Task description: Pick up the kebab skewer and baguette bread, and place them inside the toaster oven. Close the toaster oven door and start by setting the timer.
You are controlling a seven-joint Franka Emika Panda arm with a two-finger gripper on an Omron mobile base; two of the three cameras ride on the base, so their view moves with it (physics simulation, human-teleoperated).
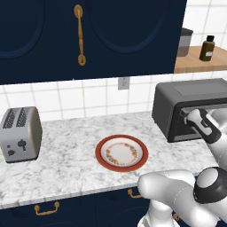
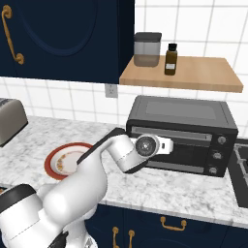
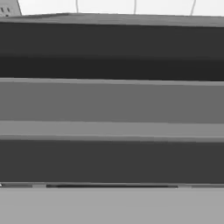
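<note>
The toaster oven (image 1: 177, 102) (image 2: 184, 110) stands on the counter at the right. The toaster oven door (image 2: 193, 156) is upright against its front, with the bar handle (image 2: 198, 137) along its top. My gripper (image 2: 167, 144) (image 1: 188, 116) is right at the left part of that handle, pointing at the door, and its jaws stand wide open. In the hand view the grey handle bar (image 3: 112, 105) runs across very close, with dark door glass (image 3: 112, 159) below it. The kebab skewer and the baguette bread are hidden from view.
A red-rimmed plate (image 1: 98, 155) (image 2: 51, 164) lies bare on the marble counter left of the oven. A silver two-slot toaster (image 1: 20, 133) stands at the far left. Three knobs (image 2: 221, 140) sit on the oven's right side. A wooden shelf (image 2: 193, 72) above carries a jar (image 2: 147, 48) and a bottle (image 2: 170, 59).
</note>
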